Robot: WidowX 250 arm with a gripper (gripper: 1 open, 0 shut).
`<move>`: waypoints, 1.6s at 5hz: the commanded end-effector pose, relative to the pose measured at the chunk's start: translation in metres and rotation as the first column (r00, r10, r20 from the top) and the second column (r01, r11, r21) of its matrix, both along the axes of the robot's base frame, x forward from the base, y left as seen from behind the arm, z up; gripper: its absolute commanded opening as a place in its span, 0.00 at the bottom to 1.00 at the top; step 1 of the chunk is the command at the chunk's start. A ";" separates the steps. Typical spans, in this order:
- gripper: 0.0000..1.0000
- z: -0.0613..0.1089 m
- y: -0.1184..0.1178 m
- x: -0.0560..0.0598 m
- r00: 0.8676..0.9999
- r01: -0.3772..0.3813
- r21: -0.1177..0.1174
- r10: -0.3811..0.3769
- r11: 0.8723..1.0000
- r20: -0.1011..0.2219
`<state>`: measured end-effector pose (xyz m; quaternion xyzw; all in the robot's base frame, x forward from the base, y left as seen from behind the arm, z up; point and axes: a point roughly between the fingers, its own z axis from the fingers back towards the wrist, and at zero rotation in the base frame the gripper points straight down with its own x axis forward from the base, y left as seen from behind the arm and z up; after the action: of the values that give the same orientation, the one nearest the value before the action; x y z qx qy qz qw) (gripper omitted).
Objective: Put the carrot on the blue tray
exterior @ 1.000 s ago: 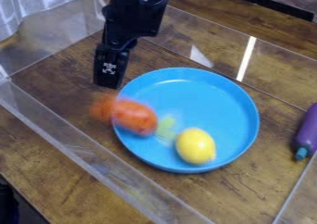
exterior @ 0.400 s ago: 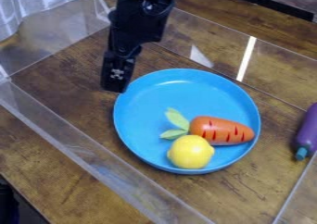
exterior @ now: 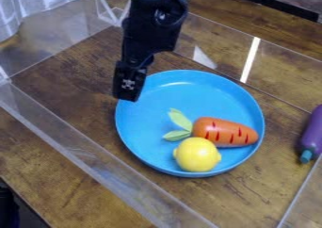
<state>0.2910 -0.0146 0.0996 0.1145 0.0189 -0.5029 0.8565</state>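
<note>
The carrot (exterior: 224, 132) lies flat on the blue tray (exterior: 214, 95), right of its middle, with its light green leaves pointing left. My gripper (exterior: 128, 83) hangs over the tray's left rim, pointing down and open, with nothing between its fingers. It stands apart from the carrot, up and to the left of it.
A yellow lemon (exterior: 195, 154) sits on the tray just in front of the carrot. A purple toy (exterior: 311, 133) lies on the wooden table at the right edge. Clear plastic walls (exterior: 75, 142) box in the work area on the left and front.
The carrot, a blur at the tray's left edge a second ago, now rests right of the tray's middle. The lemon shifted only slightly. The gripper drifted right, over the tray's rim.
</note>
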 end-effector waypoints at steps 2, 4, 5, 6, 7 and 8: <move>1.00 -0.006 -0.028 0.006 0.990 0.136 -0.001 -0.136 0.991 0.045; 1.00 -0.038 -0.053 0.010 0.973 0.225 0.006 -0.225 0.974 0.042; 1.00 -0.055 -0.056 0.013 0.970 0.239 0.006 -0.240 0.971 0.031; 1.00 -0.040 -0.048 0.021 0.977 0.207 0.019 -0.208 0.978 0.045; 1.00 -0.047 -0.048 0.025 0.977 0.208 0.016 -0.208 0.978 0.037; 1.00 -0.054 -0.047 0.028 0.978 0.209 0.012 -0.209 0.978 0.026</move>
<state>0.3077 -0.0635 0.0317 0.1187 0.0226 -0.5976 0.7926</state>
